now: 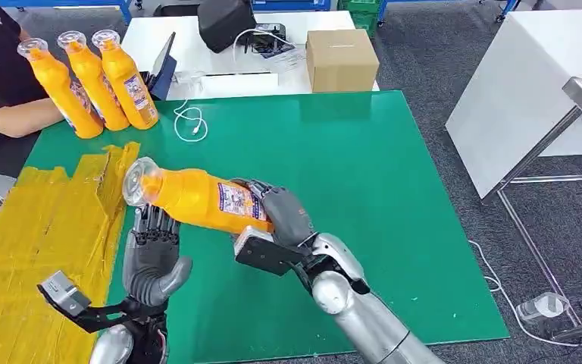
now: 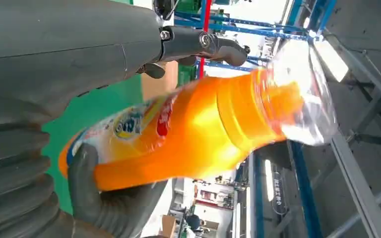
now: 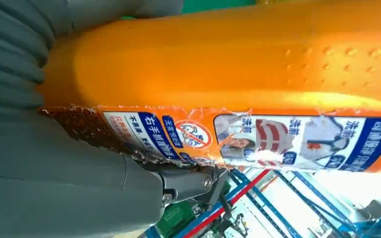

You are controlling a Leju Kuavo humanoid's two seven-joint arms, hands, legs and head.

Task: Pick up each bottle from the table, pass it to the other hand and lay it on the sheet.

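Observation:
My right hand (image 1: 284, 216) grips an orange bottle (image 1: 197, 199) by its labelled lower body and holds it on its side above the green mat (image 1: 364, 174), clear cap toward the yellow sheet (image 1: 38, 227). Up close, the bottle (image 3: 228, 64) lies across the right hand (image 3: 54, 183). My left hand (image 1: 151, 254) is just under the bottle's neck with its fingers spread and pointing up, holding nothing. From the left wrist, the bottle (image 2: 203, 129) crosses in front of the left hand (image 2: 54, 59). Three more orange bottles (image 1: 91, 80) stand at the mat's far left corner.
A person's arm (image 1: 15, 117) rests by the standing bottles at the far left. Behind the mat stand a cardboard box (image 1: 341, 59), a white cable (image 1: 189, 121) and a dark bag (image 1: 223, 21). A white table (image 1: 530, 91) stands to the right.

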